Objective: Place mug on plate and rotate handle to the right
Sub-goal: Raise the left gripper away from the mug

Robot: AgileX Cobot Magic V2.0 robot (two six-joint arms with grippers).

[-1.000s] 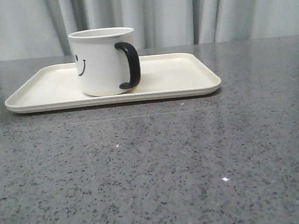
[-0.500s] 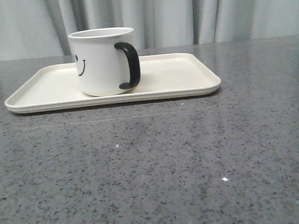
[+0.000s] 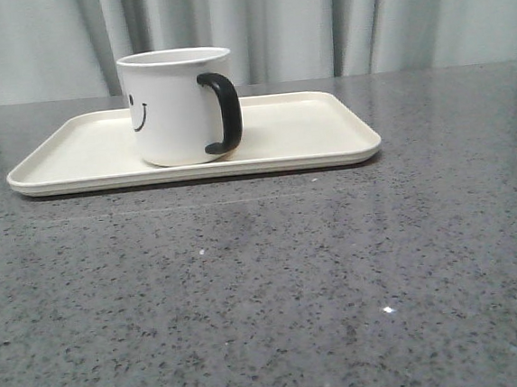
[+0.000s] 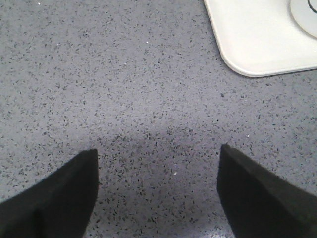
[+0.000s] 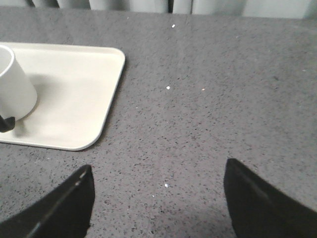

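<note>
Mug (image 3: pixel 177 105): white, cylindrical, black smiley on its side; stands upright on the plate, left of the plate's middle, nothing holding it. Resting flat on its base, it needs no support.

Handle (image 3: pixel 223 111): glossy black loop, on the mug's right side in the front view and angled partly toward the camera. By judgement the turn to the right is done or nearly so.

Plate (image 3: pixel 307 130): cream rectangular tray with low rim, flat on the table (image 3: pixel 276 291), long side across the view; wide enough to leave bare room around the mug.

Left claw (image 4: pixel 157 191): fingers spread wide, holding nothing, above bare table near a plate corner.

Right claw (image 5: pixel 157 201): fingers likewise wide apart and empty, above the table beside the plate's right end, clear of the mug.

Backdrop: grey curtain (image 3: pixel 334 19) behind the table.
</note>
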